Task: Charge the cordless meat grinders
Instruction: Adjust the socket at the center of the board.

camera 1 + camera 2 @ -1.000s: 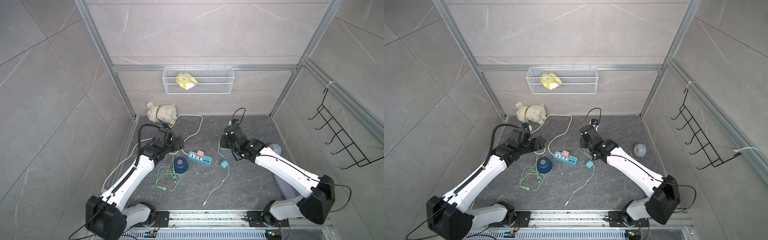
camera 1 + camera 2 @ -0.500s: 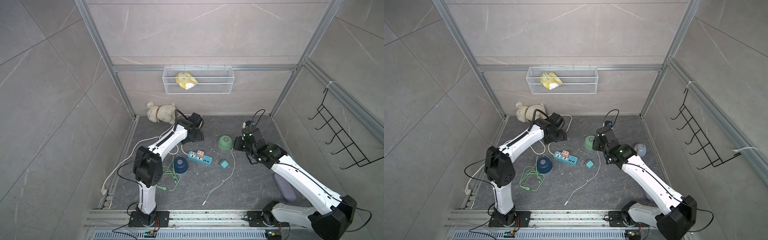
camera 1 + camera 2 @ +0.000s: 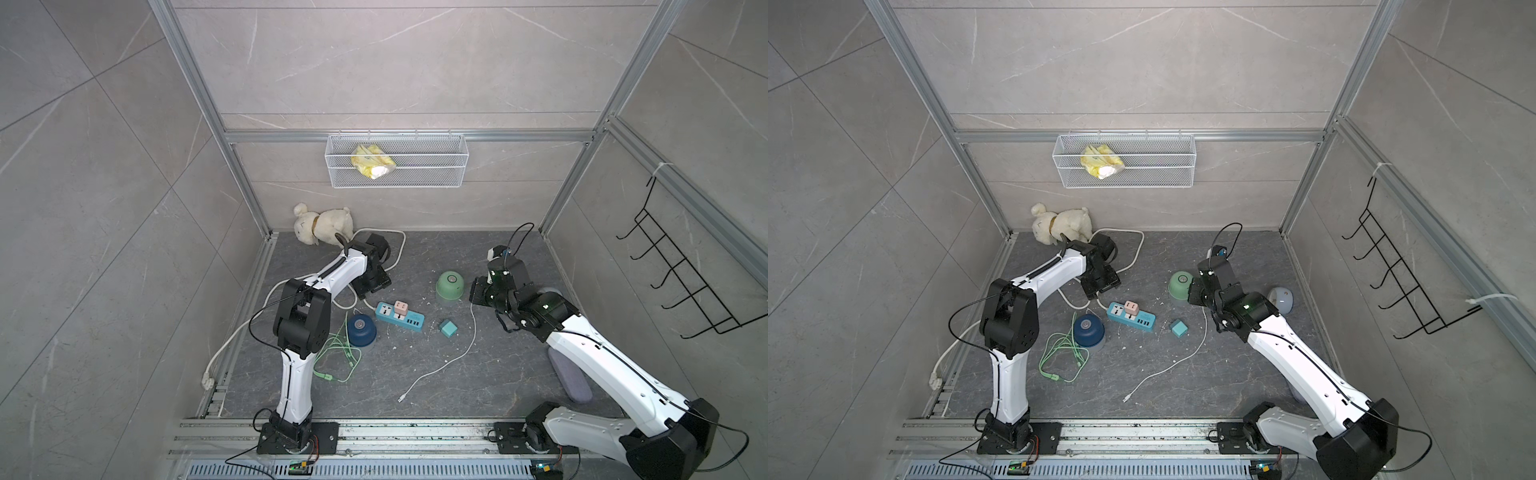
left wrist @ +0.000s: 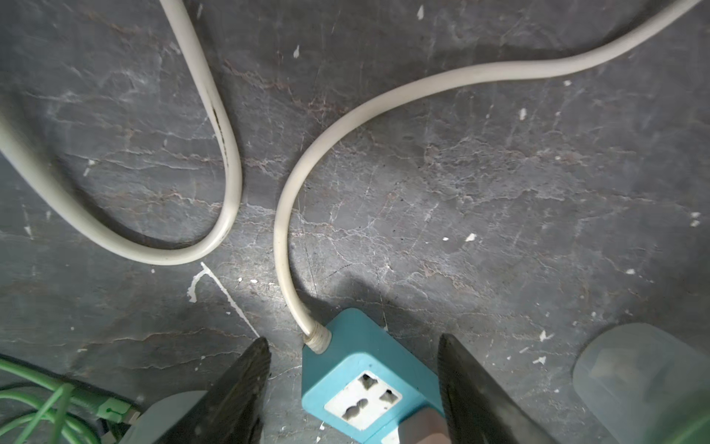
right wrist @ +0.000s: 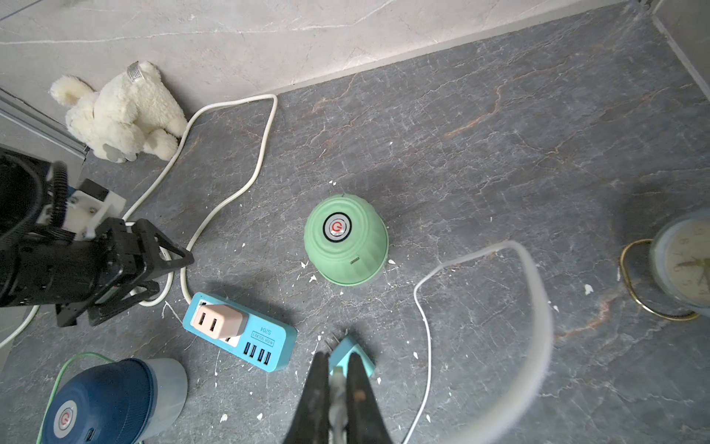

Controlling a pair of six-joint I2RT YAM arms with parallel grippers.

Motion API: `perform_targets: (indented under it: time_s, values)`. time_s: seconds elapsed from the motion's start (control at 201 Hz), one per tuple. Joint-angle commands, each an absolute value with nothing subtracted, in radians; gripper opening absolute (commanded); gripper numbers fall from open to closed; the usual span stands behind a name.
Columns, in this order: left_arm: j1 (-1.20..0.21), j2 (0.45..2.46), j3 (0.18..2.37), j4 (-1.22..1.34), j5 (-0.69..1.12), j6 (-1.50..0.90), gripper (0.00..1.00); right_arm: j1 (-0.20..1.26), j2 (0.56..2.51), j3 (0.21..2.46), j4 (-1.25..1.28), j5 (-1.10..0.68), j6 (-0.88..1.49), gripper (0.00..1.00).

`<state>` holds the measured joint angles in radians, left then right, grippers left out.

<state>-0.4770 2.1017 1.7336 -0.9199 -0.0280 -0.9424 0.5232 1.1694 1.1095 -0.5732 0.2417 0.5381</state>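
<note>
The mint green grinder [image 3: 450, 286] [image 3: 1180, 284] [image 5: 344, 238] stands upright mid-floor. The navy grinder [image 3: 361, 328] [image 3: 1088, 328] [image 5: 100, 403] stands front left beside a green cable [image 3: 336, 357]. Between them lies a blue power strip [image 3: 409, 322] [image 4: 357, 369] [image 5: 265, 338]. My left gripper [image 3: 374, 286] [image 4: 351, 338] is open over the strip's cord end, with gaps on both sides. My right gripper [image 3: 476, 293] [image 5: 336, 365] is shut on one plug end of the white cable [image 3: 440, 365], just right of the mint grinder and above a teal adapter cube [image 3: 448, 328] [image 5: 357, 353].
A pink adapter [image 3: 401, 307] sits in the strip. The strip's thick white cord [image 3: 399, 249] loops toward a plush toy [image 3: 324, 226] at the back wall. A pale ball gadget [image 3: 1281, 300] and a purple-grey pad [image 3: 569, 382] lie at the right. A wire basket [image 3: 395, 166] hangs on the wall.
My left arm has swung from beside the navy grinder to the strip's cord end. My right gripper has drawn back to the right, uncovering the mint grinder, still shut on the white cable.
</note>
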Motion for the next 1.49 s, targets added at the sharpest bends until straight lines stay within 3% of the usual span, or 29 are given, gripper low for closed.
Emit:
perform_targets:
  time_s: [0.0,0.707,0.797,0.847,0.971,1.121,1.325,1.489]
  values:
    - [-0.481,2.117,1.763,-1.020,-0.071,-1.039,0.70,0.515,1.148,1.097,-0.598,0.231,0.541,0.00]
    - [-0.431,2.156,1.639,-1.009,-0.023,-1.264,0.56,0.506,1.161,1.086,-0.595,0.168,0.569,0.00]
    - [-0.433,2.171,1.628,-1.001,-0.007,-1.267,0.51,0.502,1.163,1.086,-0.592,0.166,0.573,0.00]
    - [-0.437,2.184,1.633,-0.994,0.002,-1.260,0.42,0.501,1.161,1.080,-0.590,0.164,0.576,0.00]
    - [-0.462,2.221,1.688,-0.974,0.003,-1.202,0.24,0.499,1.160,1.076,-0.588,0.155,0.580,0.00]
    - [-0.495,2.262,1.777,-0.967,-0.030,-1.084,0.12,0.494,1.154,1.083,-0.593,0.150,0.579,0.00]
    - [-0.533,2.287,1.845,-0.936,-0.077,-0.776,0.01,0.486,1.146,1.095,-0.612,0.150,0.565,0.00]
    - [-0.595,2.303,1.898,-0.930,-0.119,-0.514,0.00,0.480,1.142,1.096,-0.623,0.145,0.548,0.00]
